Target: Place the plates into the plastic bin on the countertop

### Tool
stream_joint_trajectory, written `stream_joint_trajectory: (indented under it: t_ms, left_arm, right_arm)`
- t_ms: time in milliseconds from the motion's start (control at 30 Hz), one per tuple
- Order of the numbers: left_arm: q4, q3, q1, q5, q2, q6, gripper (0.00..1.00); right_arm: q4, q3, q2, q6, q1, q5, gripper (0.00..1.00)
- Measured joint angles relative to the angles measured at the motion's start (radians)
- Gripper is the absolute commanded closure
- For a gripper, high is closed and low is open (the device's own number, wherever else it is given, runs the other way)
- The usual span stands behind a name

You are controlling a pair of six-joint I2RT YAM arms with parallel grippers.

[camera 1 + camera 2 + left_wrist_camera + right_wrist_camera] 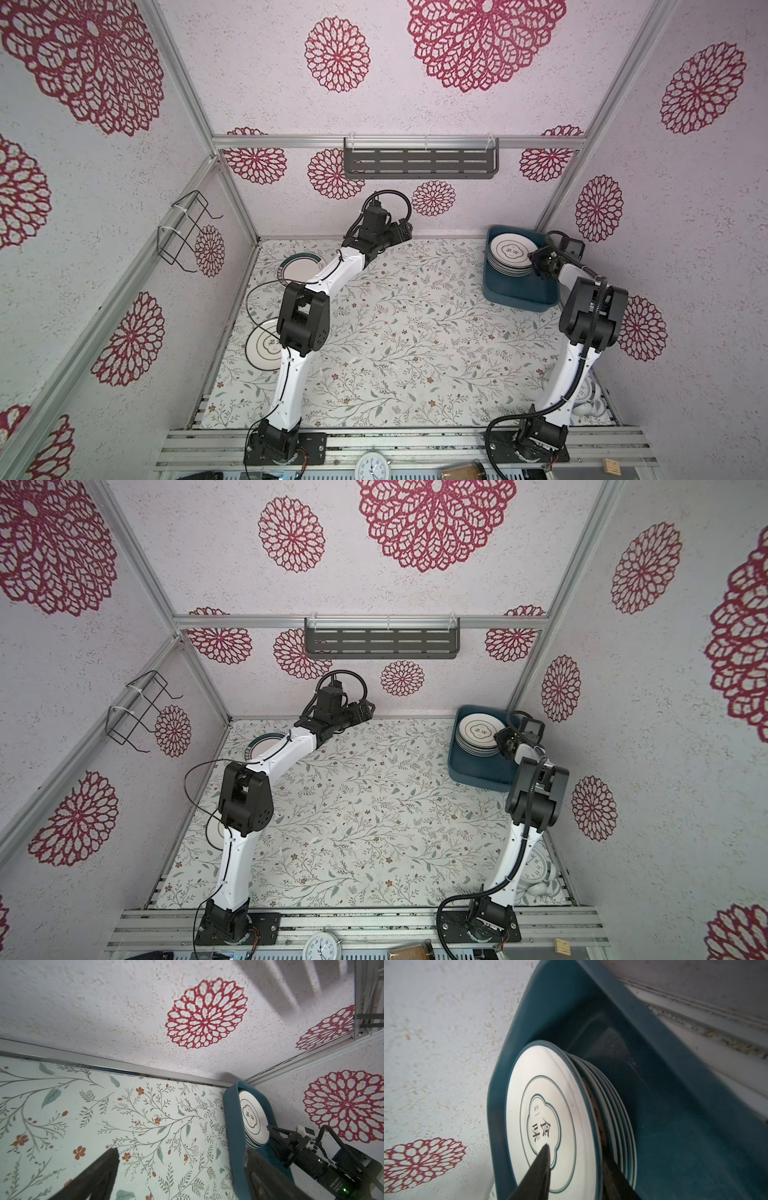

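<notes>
**Plates update: stack's in the bin, two sitting out**

Closest to my bases, and clear across the countertop [415, 332] from the plastic bin [515, 297], lies the clover plate [262, 347]. It's flat and partly hidden behind my left arm. A bit farther back, just as far across from the bin, is the green-rimmed plate [297, 268], also flat and half covered by that arm.

The bin itself is tucked into the far corner of the countertop. My right gripper [577, 1153] reaches in over the bin's wall with its jaws parted. One finger is over the face of the top plate [550, 1093] and the other is below its rim, so the rim sits between them. Can't tell if either finger actually touches it.

That plate caps the stack of plates [509, 255] in the bin's far half and lies level on the rest.

Farthest back, my left gripper [405, 232] hangs spread wide and empty. It's well apart from the bin, pointing roughly toward it.
</notes>
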Motion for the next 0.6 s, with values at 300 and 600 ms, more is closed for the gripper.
stream_joint_trajectory:
  t_ms: [300, 600]
  left_arm:
    - [0.017, -0.097, 0.004, 0.002, -0.042, 0.004, 0.03]
    - [0.036, -0.303, 0.005, 0.000, -0.222, 0.024, 0.03]
  right_arm:
    - [-0.021, -0.067, -0.106, -0.024, 0.006, 0.021, 0.16]
    - [-0.037, -0.208, -0.262, -0.039, 0.011, 0.040, 0.10]
